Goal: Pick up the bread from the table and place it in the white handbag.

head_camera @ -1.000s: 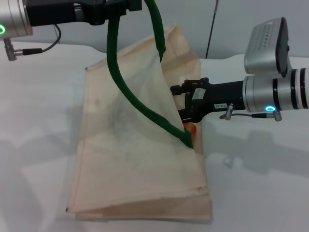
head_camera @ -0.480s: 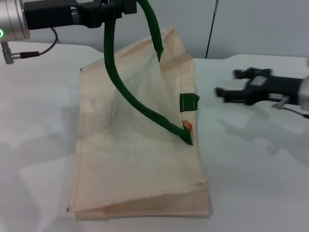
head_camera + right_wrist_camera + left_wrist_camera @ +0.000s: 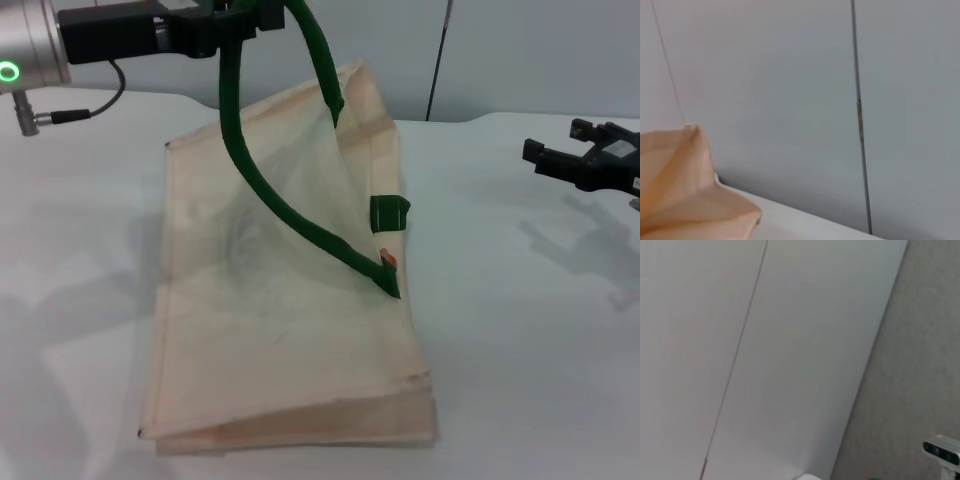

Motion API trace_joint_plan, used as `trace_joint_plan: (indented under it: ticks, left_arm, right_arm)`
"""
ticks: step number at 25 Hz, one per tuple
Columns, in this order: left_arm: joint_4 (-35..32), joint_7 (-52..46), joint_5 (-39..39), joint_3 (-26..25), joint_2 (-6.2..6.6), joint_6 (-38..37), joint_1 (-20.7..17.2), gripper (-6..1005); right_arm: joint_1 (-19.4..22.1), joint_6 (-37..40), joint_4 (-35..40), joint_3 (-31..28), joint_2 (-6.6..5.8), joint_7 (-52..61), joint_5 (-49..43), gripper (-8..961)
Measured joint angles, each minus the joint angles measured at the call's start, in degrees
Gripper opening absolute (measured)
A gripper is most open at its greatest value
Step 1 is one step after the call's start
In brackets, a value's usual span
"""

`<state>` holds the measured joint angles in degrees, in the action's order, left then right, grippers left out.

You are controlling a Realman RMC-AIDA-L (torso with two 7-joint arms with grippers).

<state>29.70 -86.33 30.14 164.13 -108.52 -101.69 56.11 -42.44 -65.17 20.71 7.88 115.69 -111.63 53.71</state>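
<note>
The white handbag point(image 3: 270, 320) lies on the table point(image 3: 520, 340) with its mouth held up. My left gripper point(image 3: 240, 15) is shut on one dark green handle point(image 3: 262, 190) and holds it high at the top left. A short, flat green tab shows at the bag's right edge. Only a small orange tip of the bread point(image 3: 388, 262) shows at the bag's mouth; the rest is hidden by the cloth. My right gripper point(image 3: 552, 142) is open and empty at the far right, well apart from the bag. A corner of the bag point(image 3: 675, 195) also shows in the right wrist view.
A grey wall point(image 3: 520, 50) with a thin vertical seam stands behind the table. A dark cable point(image 3: 95, 105) hangs by the left arm. The left wrist view shows mostly wall panels.
My right gripper has pulled back from the bag's mouth to the far right, open and empty. The bread stays at the mouth of the bag. The left gripper keeps holding the handle.
</note>
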Motion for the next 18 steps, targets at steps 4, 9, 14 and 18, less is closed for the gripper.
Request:
trace_joint_plan:
  ticks: [4,9,14,18]
  left_arm:
    - [0.01,-0.77,0.73,-0.05,-0.28,0.89,-0.06,129]
    - [0.08,-2.18,0.78,-0.04,-0.56,2.96,0.01,267]
    - [0.10,-2.23,2.51,-0.04,-0.84,4.14,-0.18,495]
    - [0.57,-0.82,9.38,-0.04,-2.69,6.23,-1.73,617]
  right_arm:
    - [0.15,-0.28,-1.32,-1.61,0.07,-1.53,0.00,891]
    - [-0.03,-0.20,-1.90,-1.73,0.07,-2.36,-0.01,891]
    - [-0.22,-0.40,-1.91,-1.80,0.06,-2.47,-0.01,891]
    - [-0.23,-0.29,-2.08,-1.95,0.06,-4.83,0.14,891]
